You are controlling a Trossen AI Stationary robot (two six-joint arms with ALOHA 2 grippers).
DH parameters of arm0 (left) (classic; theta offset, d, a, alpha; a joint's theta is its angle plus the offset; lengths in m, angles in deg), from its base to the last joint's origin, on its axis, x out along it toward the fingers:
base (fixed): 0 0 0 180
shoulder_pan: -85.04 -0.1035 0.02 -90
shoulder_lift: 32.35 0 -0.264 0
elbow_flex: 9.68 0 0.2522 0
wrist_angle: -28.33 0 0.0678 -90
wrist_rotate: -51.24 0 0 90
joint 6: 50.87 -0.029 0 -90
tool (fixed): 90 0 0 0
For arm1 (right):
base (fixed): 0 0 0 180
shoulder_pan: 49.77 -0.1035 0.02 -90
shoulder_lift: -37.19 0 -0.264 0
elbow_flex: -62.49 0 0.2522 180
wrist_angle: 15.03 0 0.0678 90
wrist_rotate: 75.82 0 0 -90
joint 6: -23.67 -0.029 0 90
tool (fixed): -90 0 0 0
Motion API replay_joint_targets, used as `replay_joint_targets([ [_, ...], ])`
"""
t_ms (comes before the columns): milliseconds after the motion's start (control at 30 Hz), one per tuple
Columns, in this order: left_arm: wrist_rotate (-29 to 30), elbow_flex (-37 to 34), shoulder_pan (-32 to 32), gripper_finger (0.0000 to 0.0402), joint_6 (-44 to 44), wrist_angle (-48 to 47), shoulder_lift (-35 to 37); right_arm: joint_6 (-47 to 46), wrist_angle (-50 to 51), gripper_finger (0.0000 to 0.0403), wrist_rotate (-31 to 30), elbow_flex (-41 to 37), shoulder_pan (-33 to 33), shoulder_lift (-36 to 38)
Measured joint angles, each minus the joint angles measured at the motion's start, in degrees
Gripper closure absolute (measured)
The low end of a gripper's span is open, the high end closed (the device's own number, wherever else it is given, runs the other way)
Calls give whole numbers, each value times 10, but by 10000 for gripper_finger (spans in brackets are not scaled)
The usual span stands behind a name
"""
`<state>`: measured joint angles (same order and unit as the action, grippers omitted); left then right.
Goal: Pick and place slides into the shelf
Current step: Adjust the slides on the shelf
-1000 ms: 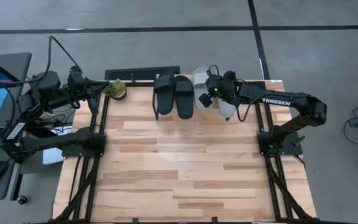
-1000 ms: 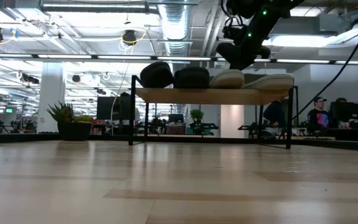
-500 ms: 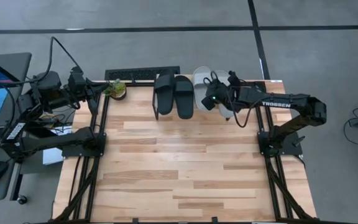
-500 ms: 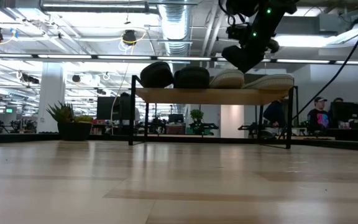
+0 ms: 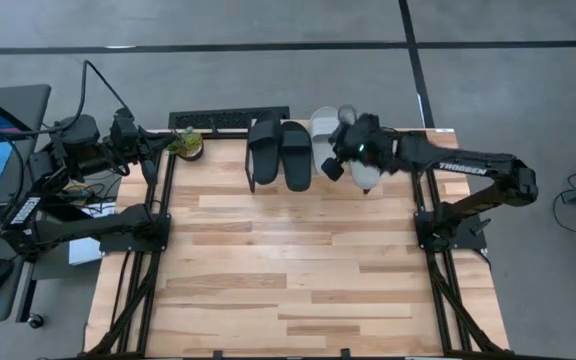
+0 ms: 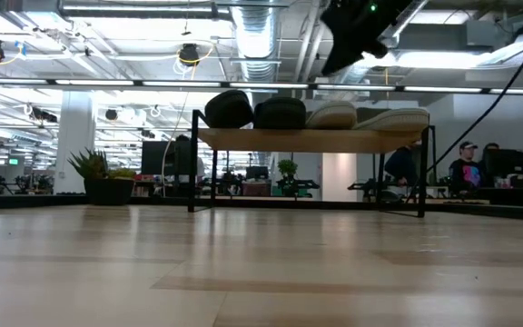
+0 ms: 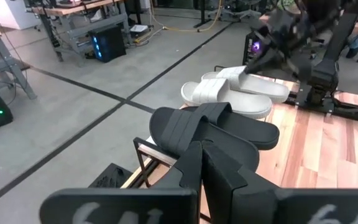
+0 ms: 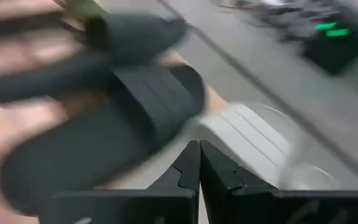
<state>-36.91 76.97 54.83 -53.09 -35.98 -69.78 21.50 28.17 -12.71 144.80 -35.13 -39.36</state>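
Observation:
All the slides lie side by side on the shelf's plank at the table's far edge. The two black slides are on the left. The two light grey ones are on the right. My right gripper is shut and empty. It hangs above the grey slides, well clear of them in the low view. My left gripper waits shut at the far left corner, pointing toward the shelf.
A small potted plant stands at the far left corner beside the shelf. A dark box with a mesh top stands just past the far edge. The wooden tabletop stretches in front of the shelf. People sit in the room behind.
My right gripper has risen from just above the grey slides to well over the shelf and has turned at the wrist. The slides have stayed where they were on the shelf.

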Motion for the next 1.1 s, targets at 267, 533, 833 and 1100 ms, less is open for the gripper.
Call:
replay_joint_targets([
  [267,2,0,0,401,-3,0,0,-14,23,403,378,68,170,-14],
  [533,3,0,0,402,-2,-16,0,20,146,403,538,86,185,-64],
  [833,3,0,0,401,0,-15,0,37,163,403,537,86,114,-98],
  [1100,3,0,0,401,0,-15,0,37,168,403,508,106,85,-135],
])
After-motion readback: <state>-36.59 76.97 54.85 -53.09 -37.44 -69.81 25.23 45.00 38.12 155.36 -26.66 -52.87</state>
